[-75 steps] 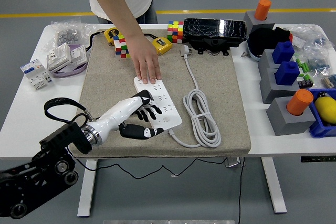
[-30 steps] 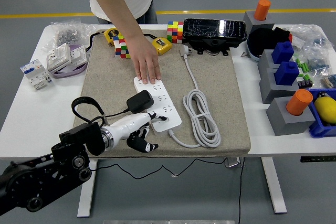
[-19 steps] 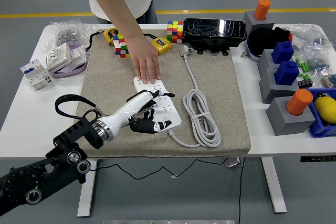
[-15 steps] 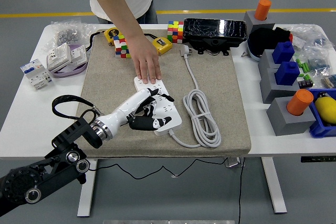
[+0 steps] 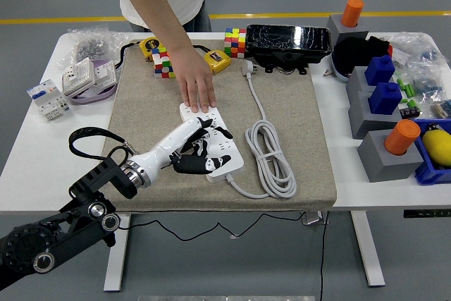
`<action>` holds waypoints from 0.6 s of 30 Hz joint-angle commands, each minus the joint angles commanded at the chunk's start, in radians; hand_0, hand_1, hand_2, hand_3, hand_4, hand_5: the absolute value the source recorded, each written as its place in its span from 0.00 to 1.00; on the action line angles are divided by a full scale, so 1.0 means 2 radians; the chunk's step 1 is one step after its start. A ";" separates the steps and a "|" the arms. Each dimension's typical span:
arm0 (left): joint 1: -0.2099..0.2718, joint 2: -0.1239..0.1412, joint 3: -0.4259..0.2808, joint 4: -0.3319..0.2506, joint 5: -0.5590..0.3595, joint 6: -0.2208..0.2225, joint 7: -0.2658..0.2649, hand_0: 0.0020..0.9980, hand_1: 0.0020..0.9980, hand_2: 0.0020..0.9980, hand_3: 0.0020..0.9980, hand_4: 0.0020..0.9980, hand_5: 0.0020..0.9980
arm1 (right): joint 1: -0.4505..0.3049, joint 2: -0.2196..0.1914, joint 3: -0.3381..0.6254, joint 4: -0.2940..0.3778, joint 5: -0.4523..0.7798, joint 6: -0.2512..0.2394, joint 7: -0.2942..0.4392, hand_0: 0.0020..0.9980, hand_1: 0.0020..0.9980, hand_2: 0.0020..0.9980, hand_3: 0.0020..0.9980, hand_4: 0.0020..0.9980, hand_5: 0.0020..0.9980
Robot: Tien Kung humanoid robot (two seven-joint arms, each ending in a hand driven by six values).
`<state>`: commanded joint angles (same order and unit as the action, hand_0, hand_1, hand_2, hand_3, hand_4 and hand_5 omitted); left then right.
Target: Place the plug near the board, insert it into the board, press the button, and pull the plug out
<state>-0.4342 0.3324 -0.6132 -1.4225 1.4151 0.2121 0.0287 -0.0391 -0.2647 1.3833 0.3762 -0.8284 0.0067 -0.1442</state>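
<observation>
**White surface, beige mat, one power board**

White surface [image 5: 28, 167] carrying one beige mat [image 5: 296, 118].

- Power board [image 5: 224, 147]: one, white, oblong, lying flat near the mat's middle, its grey cord [image 5: 273, 153] coiled just beside it on the right.
- Plug [image 5: 192, 166]: one, black, mostly hidden under the fingers, at the board's near end.
- Left hand [image 5: 201, 149]: one, white-backed with black fingers, curled over the board; whether it grips the plug cannot be told.
- Person's hand [image 5: 196, 89]: one, pressed flat on the board's far end.
- Colour cubes: two, one [image 5: 163, 61] at the mat's far left, one [image 5: 235, 41] further right.
- Orange cylinders: two, one [image 5: 353, 12] far, one [image 5: 402, 137] near, in grey blocks.
</observation>
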 joint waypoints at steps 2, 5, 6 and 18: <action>-0.001 0.000 0.002 0.001 0.017 -0.018 0.022 0.11 0.06 0.13 0.63 0.78 0.16 | 0.000 0.000 -0.001 -0.001 0.000 0.000 0.000 0.53 0.63 0.60 0.54 0.88 0.40; -0.002 -0.001 0.007 0.003 0.056 -0.045 0.060 0.10 0.06 0.13 0.69 0.80 0.16 | 0.000 0.000 -0.002 -0.001 0.001 0.000 0.000 0.53 0.63 0.60 0.54 0.88 0.40; -0.002 -0.001 0.008 0.004 0.064 -0.050 0.069 0.10 0.06 0.13 0.69 0.80 0.16 | 0.000 0.000 -0.003 -0.001 0.001 0.000 0.000 0.53 0.63 0.60 0.54 0.88 0.40; -0.008 -0.002 0.020 0.011 0.082 -0.066 0.099 0.09 0.06 0.13 0.77 0.80 0.17 | 0.001 -0.003 -0.005 -0.001 0.001 0.000 0.000 0.53 0.63 0.60 0.54 0.88 0.40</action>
<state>-0.4495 0.3286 -0.5735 -1.4014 1.5784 0.0803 0.2270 -0.0369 -0.2712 1.3737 0.3750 -0.8261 0.0072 -0.1449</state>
